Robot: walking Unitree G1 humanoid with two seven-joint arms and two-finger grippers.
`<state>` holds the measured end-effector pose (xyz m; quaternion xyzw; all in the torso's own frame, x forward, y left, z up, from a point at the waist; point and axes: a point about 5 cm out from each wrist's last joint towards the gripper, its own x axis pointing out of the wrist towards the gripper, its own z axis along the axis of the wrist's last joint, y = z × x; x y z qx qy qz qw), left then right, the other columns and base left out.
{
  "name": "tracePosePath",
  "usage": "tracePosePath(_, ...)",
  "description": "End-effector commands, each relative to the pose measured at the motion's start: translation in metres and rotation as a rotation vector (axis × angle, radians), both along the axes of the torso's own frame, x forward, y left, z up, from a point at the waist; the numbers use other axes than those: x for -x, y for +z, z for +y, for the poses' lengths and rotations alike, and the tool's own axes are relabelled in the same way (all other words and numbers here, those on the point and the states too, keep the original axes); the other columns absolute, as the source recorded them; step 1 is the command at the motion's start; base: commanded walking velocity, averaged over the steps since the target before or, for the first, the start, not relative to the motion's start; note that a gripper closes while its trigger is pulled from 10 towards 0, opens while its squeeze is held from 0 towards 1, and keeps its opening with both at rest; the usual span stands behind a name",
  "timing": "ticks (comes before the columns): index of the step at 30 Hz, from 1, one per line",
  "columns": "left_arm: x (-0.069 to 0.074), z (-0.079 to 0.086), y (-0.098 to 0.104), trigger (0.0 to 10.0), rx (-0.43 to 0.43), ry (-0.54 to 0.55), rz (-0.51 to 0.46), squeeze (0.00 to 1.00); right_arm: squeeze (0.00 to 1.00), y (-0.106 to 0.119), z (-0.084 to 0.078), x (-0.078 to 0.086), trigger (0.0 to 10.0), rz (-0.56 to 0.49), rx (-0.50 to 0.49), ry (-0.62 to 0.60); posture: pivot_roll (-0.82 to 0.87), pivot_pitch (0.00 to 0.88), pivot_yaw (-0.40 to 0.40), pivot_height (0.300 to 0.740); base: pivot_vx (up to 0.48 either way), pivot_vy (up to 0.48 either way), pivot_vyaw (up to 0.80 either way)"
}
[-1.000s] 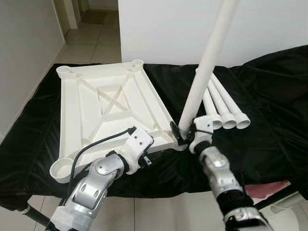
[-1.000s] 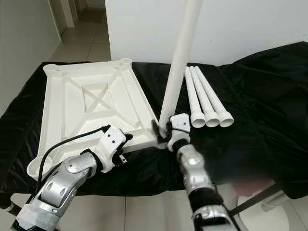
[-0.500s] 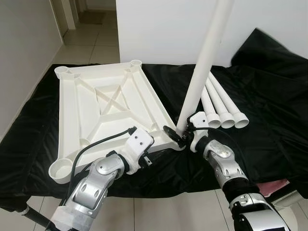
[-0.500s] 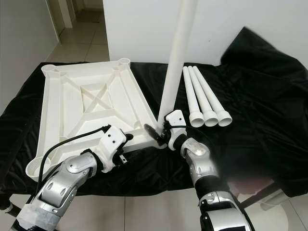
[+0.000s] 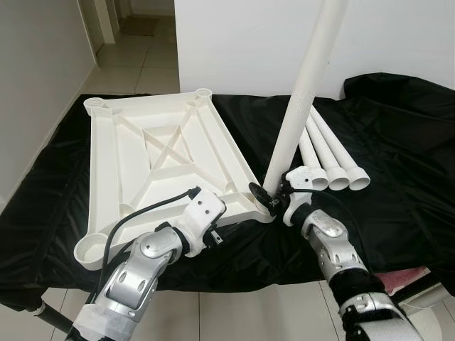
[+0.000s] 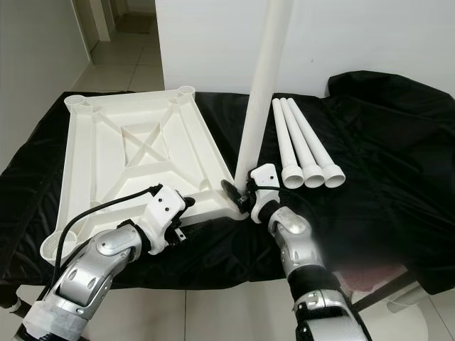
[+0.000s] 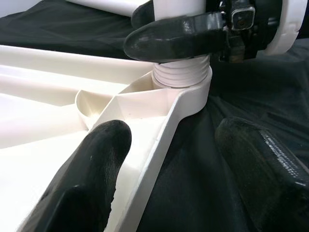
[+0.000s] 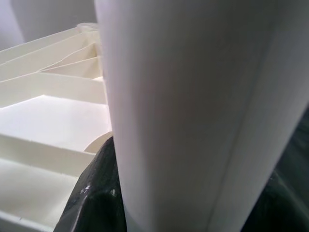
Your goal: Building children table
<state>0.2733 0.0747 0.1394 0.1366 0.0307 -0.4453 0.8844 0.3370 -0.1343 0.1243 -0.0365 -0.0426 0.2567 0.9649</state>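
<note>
A: One leg [image 5: 302,103] stands upright in the near right corner socket of the upturned tabletop [image 5: 153,163]. Compared with half a second ago it leans a touch less, and the right wrist has rolled back, so I judge a screwing turn under way.

B: Right end effector [image 5: 272,197]?

A: Clamped on the leg's base, fingers either side just above the socket. Left wrist view shows the leg's thread [image 7: 181,75] partly out of the socket, so it's not seated yet, I'd say.

B: Left end effector [image 7: 186,169]?

A: Fingers spread wide, one over the tabletop's inside, one beyond its outer edge over black cloth [image 5: 398,170]. Straddling the rim near that corner; contact can't be confirmed.

B: Anything else changed?

A: Cloth at far right has dropped flatter.

B: Rest of the parts?

A: Three spare legs [image 5: 327,153] lie side by side on the cloth-covered surface, just right of the standing leg.

B: Hidden bits?

A: Leg's top is cut off. Right wrist view is mostly blurred leg; thread depth inside the socket is unseen. Pink thing [image 5: 402,277] at lower right is unclear.
</note>
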Motion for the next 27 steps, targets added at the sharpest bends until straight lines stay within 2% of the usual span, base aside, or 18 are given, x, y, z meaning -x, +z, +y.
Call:
tracePosePath(1, -0.001, 0.001, -0.002, 10.0, -0.011, 0.05, -0.02, 0.0, 0.0, -0.01, 0.001, 0.004, 0.0, 0.033, 0.035, -0.026, 0.0, 0.007, -0.008, 0.74, 0.0, 0.0, 0.0)
tracePosePath(3, -0.003, 0.001, -0.002, 10.0, -0.016, 0.064, -0.031, 0.0, 0.0, -0.012, 0.009, 0.01, 0.0, 0.038, -0.018, -0.117, 0.0, 0.006, -0.01, 0.74, 0.0, 0.0, 0.0)
tracePosePath(9, -0.005, 0.001, -0.002, 10.0, -0.017, 0.07, -0.036, 0.0, 0.0, -0.015, 0.017, 0.016, 0.0, 0.055, -0.05, -0.214, -0.01, 0.004, -0.009, 0.74, 0.0, 0.0, 0.0)
tracePosePath(12, -0.006, 0.0, -0.002, 10.0, -0.019, 0.067, -0.037, 0.0, 0.0, -0.015, 0.025, 0.021, 0.0, 0.057, -0.082, -0.362, -0.01, 0.0, -0.008, 0.74, 0.0, 0.0, 0.0)
tracePosePath(16, -0.006, -0.001, -0.002, 10.0, -0.017, 0.064, -0.04, 0.0, 0.0, -0.016, 0.028, 0.023, 0.0, 0.074, -0.113, -0.417, -0.01, 0.0, -0.007, 0.74, 0.0, 0.0, 0.0)
tracePosePath(17, -0.006, -0.002, -0.001, 10.0, -0.015, 0.063, -0.041, 0.0, 0.0, -0.017, 0.029, 0.023, 3.3, 0.084, -0.123, -0.424, -0.01, 0.0, -0.007, 0.74, 0.0, 0.0, 0.0)
tracePosePath(18, -0.007, -0.002, -0.001, 10.0, -0.013, 0.063, -0.043, 0.0, 0.0, -0.016, 0.029, 0.024, 10.0, 0.082, -0.123, -0.428, -0.01, 0.0, -0.005, 0.74, 0.0, 0.0, 0.0)
tracePosePath(23, -0.007, -0.003, -0.001, 10.0, -0.01, 0.065, -0.048, 0.0, 0.0, -0.014, 0.027, 0.025, 10.0, 0.064, -0.101, -0.43, -0.01, 0.0, -0.005, 0.74, 0.0, 0.0, 0.0)
tracePosePath(24, -0.007, -0.003, -0.001, 10.0, -0.008, 0.068, -0.05, 0.0, 1.0, -0.014, 0.025, 0.025, 10.0, 0.075, -0.112, -0.435, -0.01, 0.0, -0.005, 0.74, 0.0, 0.0, 0.0)
tracePosePath(27, -0.01, -0.001, 0.001, 10.0, 0.002, 0.093, -0.064, 0.0, 1.0, -0.011, 0.021, 0.026, 10.0, 0.06, -0.12, -0.449, -0.01, 0.0, 0.002, 0.74, 0.0, 0.0, 0.0)
